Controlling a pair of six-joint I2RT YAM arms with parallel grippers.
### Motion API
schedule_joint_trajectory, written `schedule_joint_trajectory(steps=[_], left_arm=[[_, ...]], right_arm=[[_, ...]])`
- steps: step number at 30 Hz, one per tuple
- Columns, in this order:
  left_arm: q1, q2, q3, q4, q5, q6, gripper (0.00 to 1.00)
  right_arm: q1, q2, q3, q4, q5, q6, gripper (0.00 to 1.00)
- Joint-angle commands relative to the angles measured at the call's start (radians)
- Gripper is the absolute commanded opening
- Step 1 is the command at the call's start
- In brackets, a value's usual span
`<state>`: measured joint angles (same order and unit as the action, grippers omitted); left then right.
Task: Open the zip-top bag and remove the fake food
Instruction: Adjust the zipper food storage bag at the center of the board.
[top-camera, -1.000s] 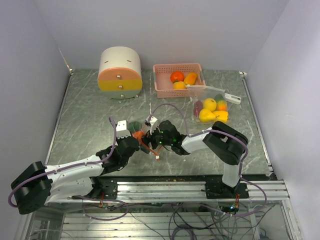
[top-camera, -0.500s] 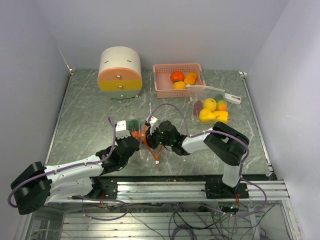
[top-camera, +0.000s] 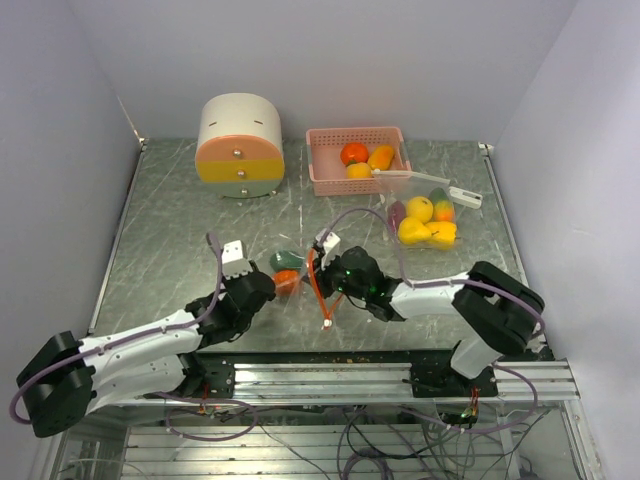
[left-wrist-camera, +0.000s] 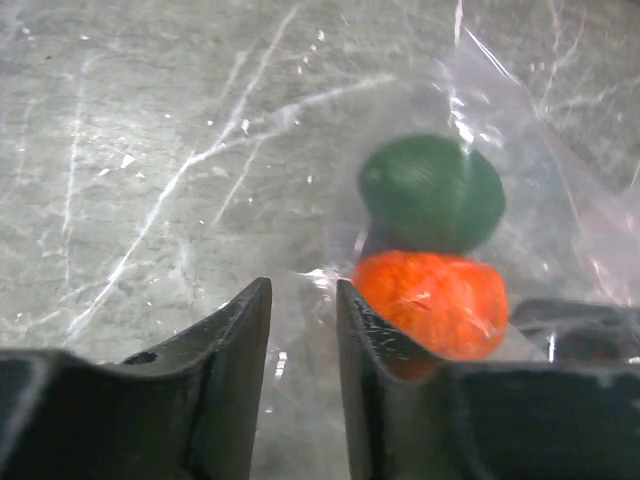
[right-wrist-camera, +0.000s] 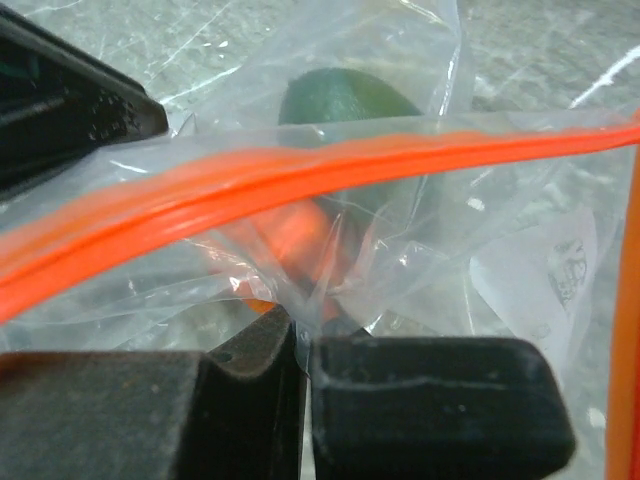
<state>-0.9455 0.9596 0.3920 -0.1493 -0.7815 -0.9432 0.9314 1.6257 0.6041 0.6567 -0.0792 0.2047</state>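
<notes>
A clear zip-top bag (top-camera: 300, 272) with an orange zip strip (right-wrist-camera: 250, 190) lies at the table's front middle. Inside it are two pieces of fake food, a dark green one (left-wrist-camera: 432, 192) and an orange one (left-wrist-camera: 430, 300). My right gripper (right-wrist-camera: 303, 335) is shut on a fold of the bag's film just below the zip strip. My left gripper (left-wrist-camera: 303, 300) stands at the bag's left edge with its jaws a little apart. Film shows in the gap, and the orange food lies beside the right finger. From above, the left gripper (top-camera: 266, 284) and right gripper (top-camera: 320, 275) flank the bag.
A second clear bag (top-camera: 425, 220) with yellow, purple and other fruits lies at the back right. Behind it stands a pink basket (top-camera: 325, 160) holding orange fruits. A round cream, orange and yellow drawer box (top-camera: 239, 146) is at the back left.
The right gripper closed on the bag film and moved right, drawing the zip strip along. The left gripper's jaws parted and it drew back to the left.
</notes>
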Motion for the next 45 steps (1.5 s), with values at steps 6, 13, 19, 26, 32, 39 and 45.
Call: schedule_joint_trajectory(steps=[6, 13, 19, 26, 32, 39, 45], left_arm=[[0.097, -0.087, 0.037, -0.008, 0.04, 0.038, 0.84], [0.185, 0.111, 0.059, 0.197, 0.135, 0.089, 0.85], [0.306, 0.244, 0.061, 0.481, 0.377, 0.157, 0.85], [0.335, 0.252, 0.044, 0.616, 0.555, 0.175, 0.84], [0.366, 0.207, -0.014, 0.705, 0.691, 0.221, 0.86], [0.388, 0.392, -0.04, 0.882, 0.861, 0.209, 0.84], [0.387, 0.462, -0.105, 0.969, 0.826, 0.196, 0.58]], right_arm=[[0.001, -0.113, -0.09, -0.029, 0.098, 0.017, 0.07], [-0.001, -0.152, -0.119, -0.013, 0.114, 0.048, 0.12], [-0.003, -0.174, -0.144, -0.017, 0.127, 0.056, 0.12], [-0.009, -0.169, -0.153, -0.017, 0.133, 0.054, 0.12], [-0.012, -0.154, -0.154, -0.005, 0.124, 0.055, 0.12], [-0.012, -0.143, -0.139, -0.016, 0.117, 0.047, 0.12], [-0.013, -0.141, -0.138, -0.022, 0.123, 0.045, 0.12]])
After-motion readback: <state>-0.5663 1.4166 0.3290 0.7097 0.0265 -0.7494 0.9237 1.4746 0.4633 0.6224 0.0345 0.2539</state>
